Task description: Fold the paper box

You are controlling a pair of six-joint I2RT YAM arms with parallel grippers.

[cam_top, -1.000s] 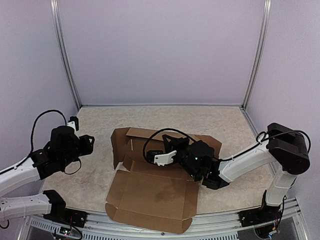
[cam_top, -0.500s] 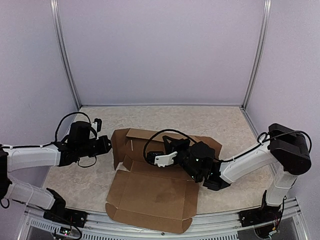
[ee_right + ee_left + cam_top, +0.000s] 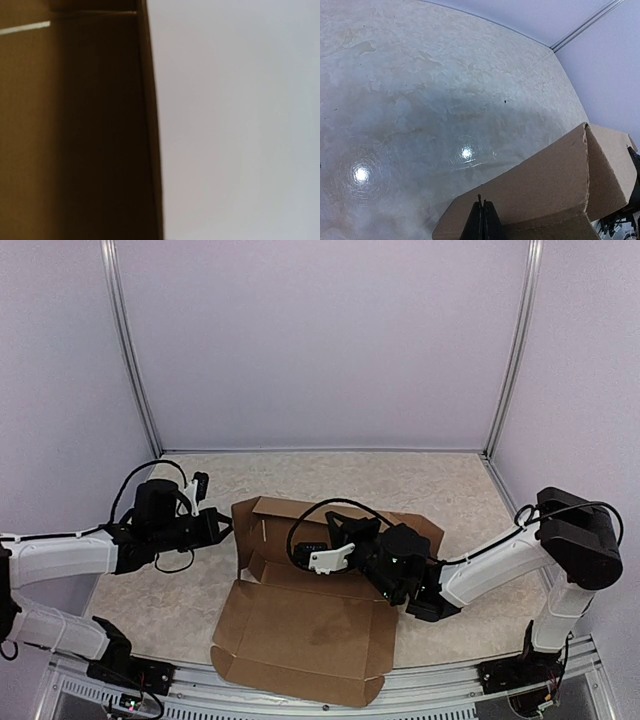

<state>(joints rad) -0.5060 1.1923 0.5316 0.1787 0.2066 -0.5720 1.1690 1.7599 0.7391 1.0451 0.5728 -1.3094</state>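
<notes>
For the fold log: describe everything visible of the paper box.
The paper box is brown corrugated cardboard, half formed on the table: a wide near flap lies flat, left and far walls stand raised, one with a pale slit. The shut left gripper meets its left wall from outside; the right gripper reaches inside.

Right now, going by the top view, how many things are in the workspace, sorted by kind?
Box: 1
Arms: 2, the left arm and the right arm
Total: 3
</notes>
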